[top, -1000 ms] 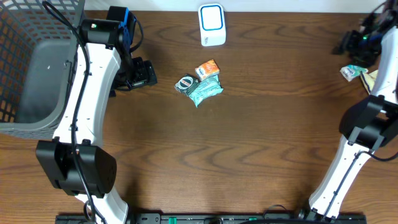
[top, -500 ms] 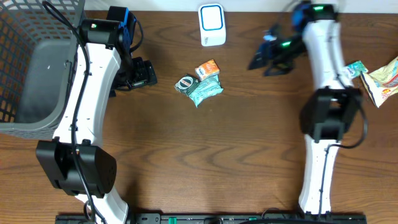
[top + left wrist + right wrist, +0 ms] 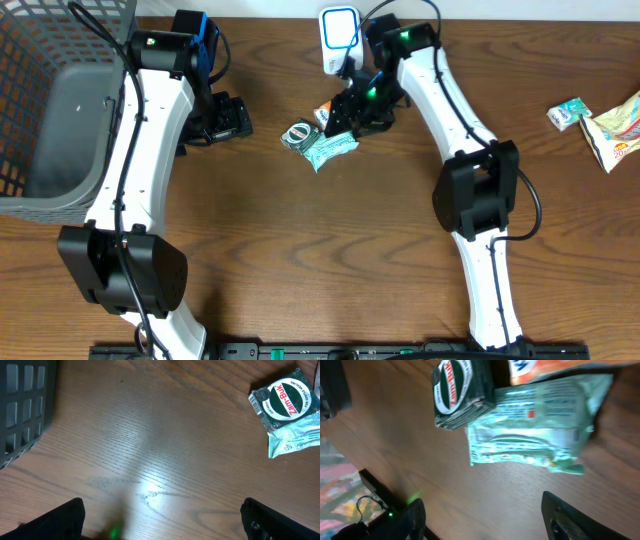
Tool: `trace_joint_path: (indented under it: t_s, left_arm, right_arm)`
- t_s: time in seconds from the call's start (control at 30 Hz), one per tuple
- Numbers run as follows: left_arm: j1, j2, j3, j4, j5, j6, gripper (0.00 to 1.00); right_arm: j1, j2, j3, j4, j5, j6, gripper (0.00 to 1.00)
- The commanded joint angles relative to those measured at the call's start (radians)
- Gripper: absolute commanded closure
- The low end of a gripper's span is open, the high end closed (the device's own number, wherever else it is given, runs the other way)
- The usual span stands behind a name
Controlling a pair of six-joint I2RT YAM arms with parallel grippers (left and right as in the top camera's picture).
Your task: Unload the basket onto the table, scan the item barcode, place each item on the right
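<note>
A grey basket (image 3: 25, 60) sits far left. Beside it, the left gripper (image 3: 238, 120) has its fingers spread and empty. Mid-table, the teal packet (image 3: 332, 147) touches a green tin (image 3: 298, 133) and an orange packet (image 3: 555, 365). The right gripper (image 3: 352, 112) is above them, fingers spread, gripping nothing. A white scanner (image 3: 340, 38) stands just behind, and snack packets (image 3: 612, 125) lie far right.

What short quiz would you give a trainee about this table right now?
1. True or false: the left gripper is open and empty.
2. The right gripper hovers by which thing? A basket, B green packet, C yellow bag.
3. How many items lie in the middle pile?

Key: 1 true. 2 B. 3 three: the tin, the green packet and the orange packet.
</note>
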Motion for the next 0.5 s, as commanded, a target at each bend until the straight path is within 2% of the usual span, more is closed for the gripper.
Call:
trace_joint_path:
  t_s: [0.0, 0.47]
  left_arm:
    - [0.0, -0.017, -0.002, -0.002, 0.002, -0.006, 0.02]
    - [0.0, -0.017, -0.002, -0.002, 0.002, -0.006, 0.03]
  right_arm:
    - [0.023, -0.022, -0.003, -0.001, 0.008, 0.037, 0.3]
    - [0.094, -0.022, -0.003, 0.016, 0.069, 0.037, 0.26]
